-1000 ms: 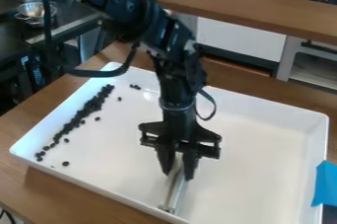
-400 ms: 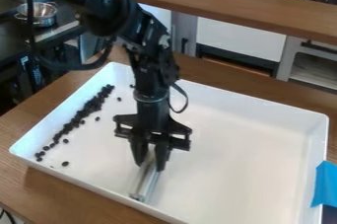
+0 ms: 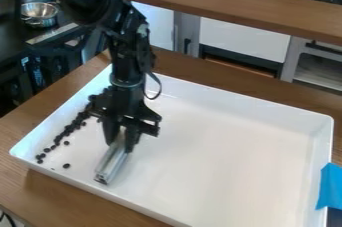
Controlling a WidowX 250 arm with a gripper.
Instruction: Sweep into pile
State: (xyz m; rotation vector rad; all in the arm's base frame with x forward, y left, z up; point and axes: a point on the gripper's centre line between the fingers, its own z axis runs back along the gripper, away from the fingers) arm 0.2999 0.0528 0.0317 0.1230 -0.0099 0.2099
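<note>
Left of the frame's centre, the gripper [image 3: 120, 142] clamps a metal bar [image 3: 111, 164] that, if tilted off the tray [image 3: 234, 156], could skip over dark beans [image 3: 69, 129].

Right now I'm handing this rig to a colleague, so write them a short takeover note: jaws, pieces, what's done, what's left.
Gripper: jaws shut on the metal bar, held inside the white tray, just right of the dark pieces in the picture.
Pieces: most lie in a slanting line near the tray's left side; a stray sits apart near the front left.
Done: the pieces in sight are mostly gathered along that side.
Left: bring in the stray and close the line up into a tighter pile. The arm covers the line's far end, so check there.
</note>
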